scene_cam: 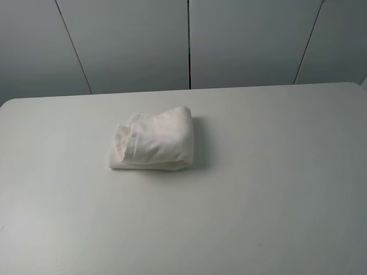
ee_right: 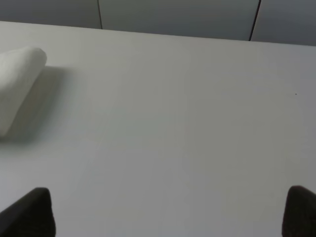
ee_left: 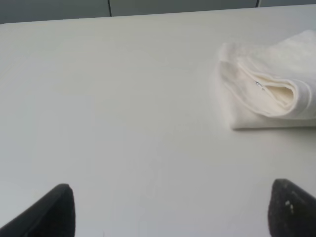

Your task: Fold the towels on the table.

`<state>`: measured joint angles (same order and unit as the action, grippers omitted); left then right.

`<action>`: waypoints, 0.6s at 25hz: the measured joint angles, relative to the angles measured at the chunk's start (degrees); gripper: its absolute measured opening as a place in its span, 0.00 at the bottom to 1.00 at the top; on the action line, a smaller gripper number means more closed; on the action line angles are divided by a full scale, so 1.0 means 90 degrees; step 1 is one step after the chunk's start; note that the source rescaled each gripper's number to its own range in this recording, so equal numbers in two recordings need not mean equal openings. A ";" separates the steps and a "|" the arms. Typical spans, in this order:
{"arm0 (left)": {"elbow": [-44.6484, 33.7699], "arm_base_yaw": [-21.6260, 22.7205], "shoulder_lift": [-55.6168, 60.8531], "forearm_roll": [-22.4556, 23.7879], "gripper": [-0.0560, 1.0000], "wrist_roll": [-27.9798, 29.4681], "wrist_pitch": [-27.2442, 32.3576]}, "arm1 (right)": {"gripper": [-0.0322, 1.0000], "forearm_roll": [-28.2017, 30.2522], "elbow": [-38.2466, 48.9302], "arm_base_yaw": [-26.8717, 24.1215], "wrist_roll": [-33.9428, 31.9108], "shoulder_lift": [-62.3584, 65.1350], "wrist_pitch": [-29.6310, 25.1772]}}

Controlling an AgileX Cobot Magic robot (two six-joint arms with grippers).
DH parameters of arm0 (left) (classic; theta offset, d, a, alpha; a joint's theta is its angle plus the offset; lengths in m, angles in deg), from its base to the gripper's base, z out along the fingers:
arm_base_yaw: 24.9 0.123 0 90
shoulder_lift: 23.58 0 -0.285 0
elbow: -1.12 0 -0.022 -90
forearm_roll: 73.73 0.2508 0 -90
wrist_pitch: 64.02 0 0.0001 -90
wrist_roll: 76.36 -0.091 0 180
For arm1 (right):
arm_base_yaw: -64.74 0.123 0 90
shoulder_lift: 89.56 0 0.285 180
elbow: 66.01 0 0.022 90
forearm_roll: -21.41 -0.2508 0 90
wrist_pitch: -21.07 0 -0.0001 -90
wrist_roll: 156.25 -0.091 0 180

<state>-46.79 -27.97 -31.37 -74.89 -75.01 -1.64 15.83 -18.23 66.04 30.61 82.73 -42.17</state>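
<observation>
Towel [scene_cam: 153,141] lies folded mid-surface [scene_cam: 275,189], bare room all around to the rounded edges, its label print unreadable, while my left pincer [ee_left: 170,210] and right pincer [ee_right: 168,212] gape wide, empty.

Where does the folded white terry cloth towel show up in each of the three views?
Exterior high: the folded white terry cloth towel lies left of centre on the plain white table.
Left wrist: at the right edge, layered folds facing the camera.
Right wrist: at the left edge, partly cut off.
Shared landmark: the grey panelled wall behind the table.
</observation>
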 joint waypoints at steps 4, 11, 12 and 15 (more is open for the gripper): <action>0.0000 0.0000 0.0000 0.0000 1.00 0.0000 0.0000 | 1.00 0.0000 0.0000 0.0000 0.0000 0.0000 0.0000; 0.0000 0.0000 0.0000 0.0000 1.00 0.0000 0.0000 | 1.00 0.0000 0.0000 0.0000 0.0000 0.0000 0.0000; 0.0000 0.0000 0.0000 0.0000 1.00 0.0000 0.0000 | 1.00 0.0000 0.0000 0.0000 0.0000 0.0000 0.0000; 0.0000 0.0000 0.0000 0.0000 1.00 0.0000 0.0000 | 1.00 0.0000 0.0000 0.0000 0.0000 0.0000 0.0000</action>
<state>-46.79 -27.97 -31.37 -74.89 -75.01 -1.64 15.83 -18.23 66.04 30.61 82.73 -42.17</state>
